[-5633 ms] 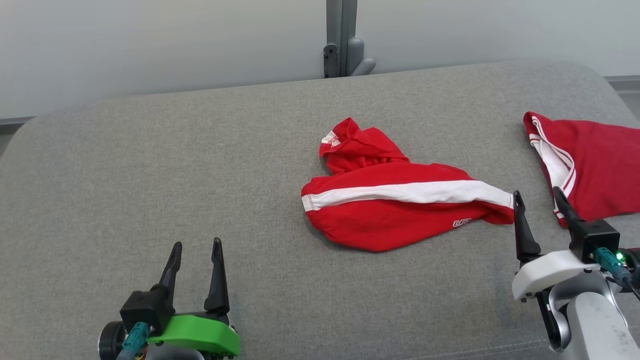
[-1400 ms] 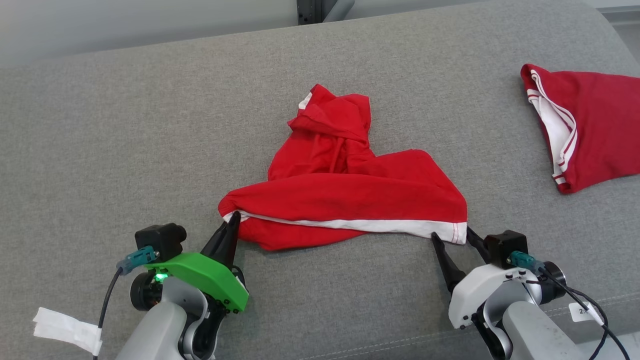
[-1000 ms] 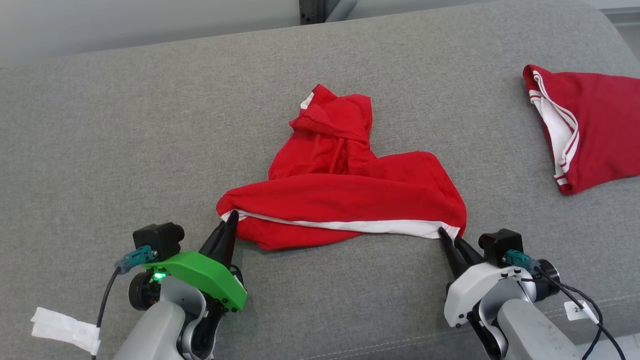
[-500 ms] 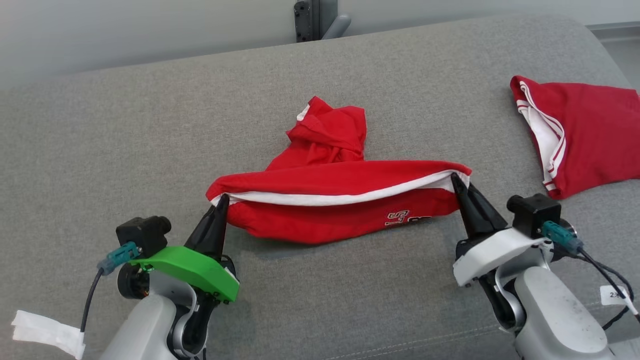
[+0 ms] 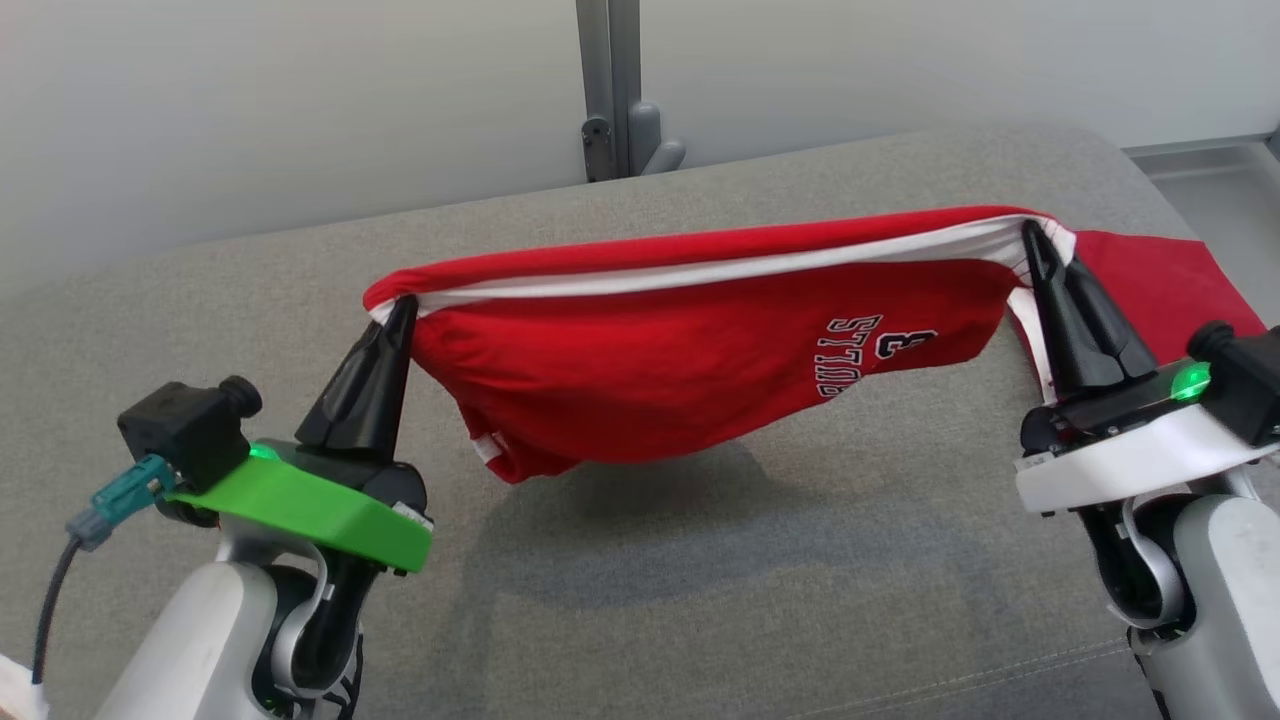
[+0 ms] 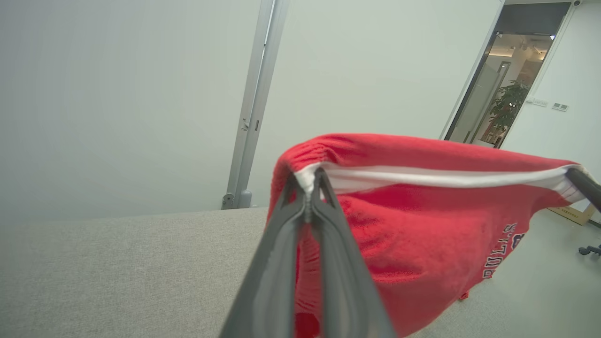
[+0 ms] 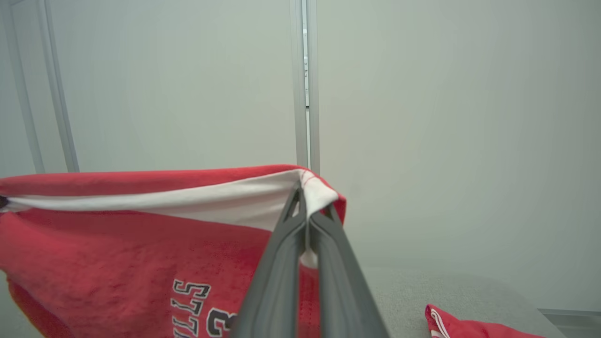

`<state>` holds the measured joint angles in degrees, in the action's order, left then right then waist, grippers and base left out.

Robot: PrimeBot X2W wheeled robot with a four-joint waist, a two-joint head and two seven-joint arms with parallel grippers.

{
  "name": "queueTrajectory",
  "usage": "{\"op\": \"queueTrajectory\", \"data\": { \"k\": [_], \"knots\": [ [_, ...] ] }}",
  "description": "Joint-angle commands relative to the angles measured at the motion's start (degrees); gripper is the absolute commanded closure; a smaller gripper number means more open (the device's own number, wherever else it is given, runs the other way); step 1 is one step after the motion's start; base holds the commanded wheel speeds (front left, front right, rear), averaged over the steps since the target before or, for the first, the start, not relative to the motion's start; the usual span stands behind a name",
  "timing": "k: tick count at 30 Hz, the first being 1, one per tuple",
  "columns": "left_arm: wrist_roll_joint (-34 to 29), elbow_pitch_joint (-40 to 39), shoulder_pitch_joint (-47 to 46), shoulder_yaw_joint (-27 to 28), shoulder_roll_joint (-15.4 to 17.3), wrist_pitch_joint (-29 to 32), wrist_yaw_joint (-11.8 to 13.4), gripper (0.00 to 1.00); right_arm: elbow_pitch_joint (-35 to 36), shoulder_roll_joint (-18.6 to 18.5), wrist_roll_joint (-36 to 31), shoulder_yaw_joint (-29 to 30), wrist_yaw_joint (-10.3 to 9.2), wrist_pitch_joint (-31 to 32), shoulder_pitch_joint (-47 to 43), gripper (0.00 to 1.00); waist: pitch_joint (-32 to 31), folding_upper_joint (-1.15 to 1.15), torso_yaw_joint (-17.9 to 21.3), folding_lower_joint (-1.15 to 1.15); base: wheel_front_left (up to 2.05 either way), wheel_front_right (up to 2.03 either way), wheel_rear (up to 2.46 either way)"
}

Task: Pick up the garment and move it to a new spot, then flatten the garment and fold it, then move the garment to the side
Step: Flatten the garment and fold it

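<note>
A red garment (image 5: 690, 350) with a white band and black lettering hangs in the air above the grey cushion (image 5: 250, 290), stretched between both arms. My left gripper (image 5: 402, 304) is shut on its left corner, and my right gripper (image 5: 1030, 232) is shut on its right corner. The left wrist view has the left gripper (image 6: 308, 180) pinching the white band of the garment (image 6: 422, 220). In the right wrist view the right gripper (image 7: 307, 199) pinches the white hem of the garment (image 7: 117, 263). The cloth sags in the middle, its lower edge just above the cushion.
A second red garment (image 5: 1150, 285) lies flat on the cushion behind my right gripper; its corner (image 7: 469, 326) appears in the right wrist view. A grey post (image 5: 610, 90) stands behind the cushion against the pale wall. An open doorway (image 6: 521, 75) lies to the right.
Both grippers have risen with the garment, lifting it off the cushion and stretching it between them. The right gripper shut on its corner a second ago. The head camera has tilted up.
</note>
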<state>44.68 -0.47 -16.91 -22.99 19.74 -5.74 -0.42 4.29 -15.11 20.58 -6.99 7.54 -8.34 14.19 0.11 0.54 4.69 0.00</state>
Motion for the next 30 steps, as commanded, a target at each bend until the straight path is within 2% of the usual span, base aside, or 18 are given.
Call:
{"op": "queueTrajectory", "data": {
  "k": [1, 8, 12, 14, 19, 25, 28, 30],
  "knots": [
    [-0.8, -1.2, 0.7, 0.5, 0.8, 0.2, 0.5, 1.00, 1.2, -0.4, 0.1, 0.6, -0.11, 0.3, -0.9, 1.00, -1.4, -0.54, 0.1, 0.00, 0.00, 0.00, 0.00],
    [0.1, -14.0, -1.5, 2.1, 3.1, 3.8, 2.6, 1.00, 11.8, 0.3, -0.2, 3.6, -0.11, 3.6, -2.8, 1.00, -2.5, -0.54, -0.4, 0.00, 0.00, 0.00, 0.00],
    [0.3, -16.2, -3.8, 2.2, 4.3, 6.9, 3.1, 1.00, 12.9, 0.6, 0.8, 4.3, -0.10, 5.7, -2.6, 1.00, -2.0, -0.54, -0.7, 0.00, 0.00, 0.00, 0.00],
    [0.3, -15.4, -5.6, 1.9, 4.8, 8.2, 2.5, 1.00, 11.7, 0.8, 2.1, 3.8, -0.10, 6.1, -1.1, 1.00, -1.4, -0.54, -0.7, 0.00, 0.00, 0.00, 0.00],
    [0.7, -11.1, -11.6, 0.3, 4.9, 11.7, 0.5, 1.00, 6.5, -0.3, 3.5, 0.2, -0.10, 5.9, 5.1, 1.00, 2.0, -0.54, -0.2, 0.00, 0.00, 0.00, 0.00],
    [-1.5, -0.4, -28.0, 0.4, 4.8, 15.2, -1.8, 1.00, -5.8, -1.2, 2.3, -3.7, -0.09, 1.9, 24.4, 1.00, 11.6, -0.54, 1.2, 0.00, 0.00, 0.00, 0.00],
    [-4.4, 7.4, -38.7, 0.6, 4.7, 15.4, -2.7, 1.00, -14.7, 2.1, 2.5, -3.9, -0.09, -2.3, 36.9, 1.00, 17.1, -0.54, 2.6, 0.00, 0.00, 0.00, 0.00],
    [-6.5, 12.7, -45.9, 0.9, 4.7, 14.1, -2.9, 1.00, -20.4, 3.9, -0.2, -4.2, -0.07, -4.9, 45.2, 1.00, 20.5, -0.54, 3.7, 0.00, 0.00, 0.00, 0.00]
  ]
}}
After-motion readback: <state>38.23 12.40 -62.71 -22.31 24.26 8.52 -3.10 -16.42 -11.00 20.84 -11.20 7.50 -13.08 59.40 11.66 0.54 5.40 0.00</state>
